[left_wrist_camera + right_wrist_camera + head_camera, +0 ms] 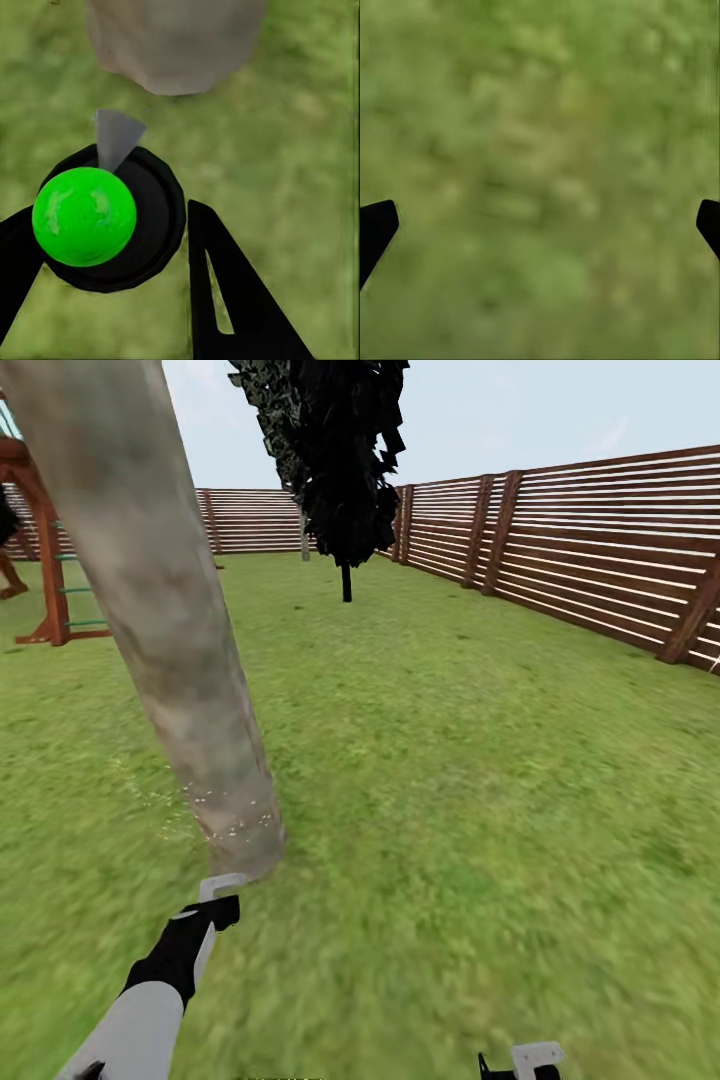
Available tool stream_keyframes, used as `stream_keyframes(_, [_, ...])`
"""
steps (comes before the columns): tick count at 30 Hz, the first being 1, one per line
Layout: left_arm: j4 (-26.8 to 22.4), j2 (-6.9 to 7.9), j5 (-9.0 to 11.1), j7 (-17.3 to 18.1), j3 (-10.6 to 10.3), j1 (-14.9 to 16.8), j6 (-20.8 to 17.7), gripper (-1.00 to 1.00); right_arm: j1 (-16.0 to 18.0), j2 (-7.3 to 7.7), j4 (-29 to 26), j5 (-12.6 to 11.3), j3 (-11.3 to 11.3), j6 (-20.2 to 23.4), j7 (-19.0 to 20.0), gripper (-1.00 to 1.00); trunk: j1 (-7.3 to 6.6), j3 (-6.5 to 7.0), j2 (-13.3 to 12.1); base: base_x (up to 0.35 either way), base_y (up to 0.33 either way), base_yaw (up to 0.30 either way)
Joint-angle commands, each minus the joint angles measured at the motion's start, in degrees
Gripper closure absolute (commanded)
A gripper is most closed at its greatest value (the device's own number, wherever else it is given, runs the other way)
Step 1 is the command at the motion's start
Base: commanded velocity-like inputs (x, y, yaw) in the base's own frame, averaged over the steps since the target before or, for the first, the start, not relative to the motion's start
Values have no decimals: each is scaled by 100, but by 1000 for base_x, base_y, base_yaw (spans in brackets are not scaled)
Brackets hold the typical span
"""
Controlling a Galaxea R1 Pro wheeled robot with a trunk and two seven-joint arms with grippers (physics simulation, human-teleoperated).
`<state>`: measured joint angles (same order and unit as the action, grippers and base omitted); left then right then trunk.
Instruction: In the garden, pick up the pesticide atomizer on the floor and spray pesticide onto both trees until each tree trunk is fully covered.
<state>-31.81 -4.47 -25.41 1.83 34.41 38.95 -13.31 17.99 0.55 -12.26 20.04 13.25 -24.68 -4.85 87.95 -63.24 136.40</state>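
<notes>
Spraying the thick pale mottled tree trunk [150, 610] at 11 o'clock: left gripper [112, 247] is clamping the black-collared, green-topped atomizer [84, 216], nozzle aimed at the base. Judging it needs sweeping upward. Right gripper [540, 225] is hanging wide over grass lawn [480, 810].

Fenced garden: grass lawn [450, 760], slatted wooden fence [600, 550], trees [335, 450]

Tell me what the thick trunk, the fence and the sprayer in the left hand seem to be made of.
The trunk looks like matte bark: mottled pale grey-beige, rough. The fence reads as stained wood: brown horizontal slats on angled posts. The sprayer in the left hand looks like plastic, a glossy green ball with highlights in a dull black collar, with a grey nozzle; render only, so uncertain.
</notes>
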Motion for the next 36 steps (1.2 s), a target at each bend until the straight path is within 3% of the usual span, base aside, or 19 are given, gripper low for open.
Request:
stream_keyframes(1, [-12, -42, -54, 18, 8, 101, -34, 100, 3, -5, 8, 57, 27, -19, -25, -100, -1, -5, 2, 0, 0, 278])
stream_keyframes(6, [-31, -55, -60, 24, -302, 663, -438, 100, 3, -23, 12, 51, 24, -11, -25, -100, -1, -5, 2, 0, 0, 278])
stream_keyframes(10, [-485, -80, -53, 64, -393, 766, -791, 100, 3, -46, 140, 49, 21, -10, -17, -100, -1, -5, 2, 0, 0, 206])
stream_keyframes(14, [-606, -82, -29, 65, -894, 879, -927, 100, 3, -66, 518, 53, 19, -11, -1, -100, -1, -5, 2, 0, 0, 18])
stream_keyframes(18, [-1077, -8, -18, 113, -920, 905, -1293, 100, -3, -72, 552, 67, 19, -1, 2, -100, -1, -5, 2, 0, 0, 0])
stream_keyframes(20, [-1199, -48, -28, 151, -953, 906, -1352, 100, -5, -72, 557, 70, 19, 5, 2, -100, -1, -5, 2, 0, 0, 0])
stream_keyframes(25, [-1254, -175, -26, 152, -1183, 959, -1380, 100, -6, -64, 558, 70, 27, 15, 2, -100, -1, -5, 2, 0, 0, 0])
stream_keyframes(29, [-1265, -113, -25, 159, -1169, 934, -1392, 100, -6, -64, 558, 70, 28, 16, 2, -100, -1, -5, 2, 0, 0, 0])
stream_keyframes(36, [-1259, -129, -24, 157, -1160, 878, -1394, 100, -7, -64, 558, 70, 27, 16, 2, -100, -1, -5, 2, 0, -120, 0])
